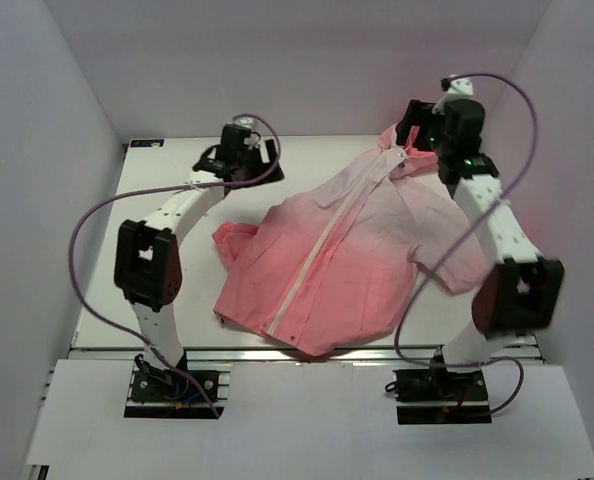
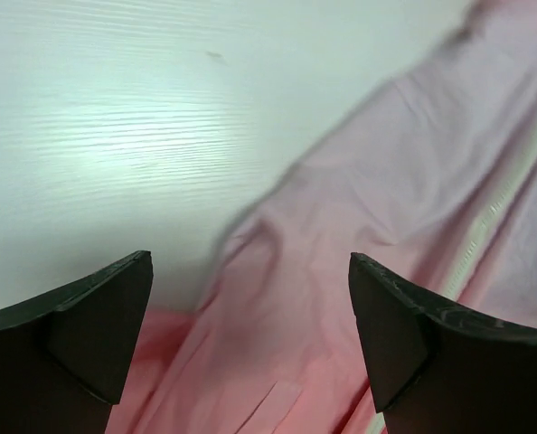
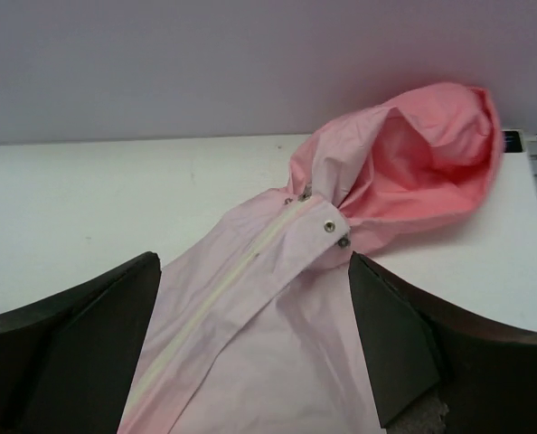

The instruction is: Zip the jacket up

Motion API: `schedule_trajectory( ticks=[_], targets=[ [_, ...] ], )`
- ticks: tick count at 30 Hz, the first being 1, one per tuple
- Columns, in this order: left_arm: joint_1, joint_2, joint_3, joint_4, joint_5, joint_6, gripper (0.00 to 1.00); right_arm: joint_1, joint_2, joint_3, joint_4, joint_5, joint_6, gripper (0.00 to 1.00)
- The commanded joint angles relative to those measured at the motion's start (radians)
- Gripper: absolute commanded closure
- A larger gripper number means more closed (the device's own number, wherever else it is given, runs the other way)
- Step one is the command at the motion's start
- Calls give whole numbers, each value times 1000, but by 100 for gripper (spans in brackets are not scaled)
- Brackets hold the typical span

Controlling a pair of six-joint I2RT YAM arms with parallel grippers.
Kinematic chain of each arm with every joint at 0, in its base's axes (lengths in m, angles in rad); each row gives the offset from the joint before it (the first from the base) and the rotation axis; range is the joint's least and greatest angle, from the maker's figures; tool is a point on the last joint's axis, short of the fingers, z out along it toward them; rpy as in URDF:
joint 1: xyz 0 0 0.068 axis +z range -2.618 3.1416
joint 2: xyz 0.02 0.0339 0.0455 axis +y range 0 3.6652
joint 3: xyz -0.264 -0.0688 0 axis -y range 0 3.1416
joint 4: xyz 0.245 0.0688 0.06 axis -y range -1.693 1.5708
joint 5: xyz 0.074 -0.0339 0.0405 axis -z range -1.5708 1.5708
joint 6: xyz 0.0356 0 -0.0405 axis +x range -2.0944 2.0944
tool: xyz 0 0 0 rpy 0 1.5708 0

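Observation:
The pink jacket [image 1: 347, 255] lies flat on the white table [image 1: 167, 290], hood toward the far right, hem toward the near edge. Its white zipper [image 1: 322, 250] runs closed from hem to collar. My left gripper [image 1: 239, 160] hovers open and empty over the table left of the jacket; in the left wrist view the jacket [image 2: 359, 271] lies below its spread fingers [image 2: 97, 325]. My right gripper [image 1: 414, 125] is open and empty above the collar. The right wrist view shows the zipper [image 3: 223, 289], the collar snaps [image 3: 329, 227] and the hood [image 3: 422, 154].
White walls [image 1: 67, 120] close in the table on the left, back and right. Purple cables [image 1: 87, 225] loop from both arms. An aluminium rail [image 1: 307, 352] runs along the near table edge. The jacket's left sleeve [image 1: 235, 245] is bunched beside the body.

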Motion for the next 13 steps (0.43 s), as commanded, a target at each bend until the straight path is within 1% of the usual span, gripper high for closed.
schedule_trajectory(
  ticks=[1,2,3,4,5,6,7,8,9,11,13],
  targets=[
    [35,-209,20,-212,-291,-58,2,-3,-250,-165,-87,120,79,11],
    [47,-275,4,-250,-345,-82,2,-3,-357,-272,-122,127,102,11],
    [87,-308,-16,-333,-383,-105,2,-3,-409,-315,-147,129,119,11],
    [110,-343,-77,-368,-431,-163,2,-3,-496,-355,-176,135,137,11],
    [133,-384,-118,-392,-450,-194,2,-3,-537,-398,-222,132,169,11],
    [181,-468,-166,-396,-460,-214,2,-3,-577,-479,-230,120,174,11],
    [202,-513,-219,-377,-459,-219,2,-3,-615,-519,-237,109,177,10],
    [227,-553,-303,-363,-457,-225,2,-3,-685,-553,-239,114,180,11],
    [271,-612,-328,-348,-447,-227,2,-3,-718,-610,-245,126,200,11],
    [310,-647,-347,-356,-430,-236,2,-3,-778,-648,-250,143,183,11],
    [315,-674,-347,-354,-428,-241,2,-3,-786,-670,-273,198,186,11]
  ],
)
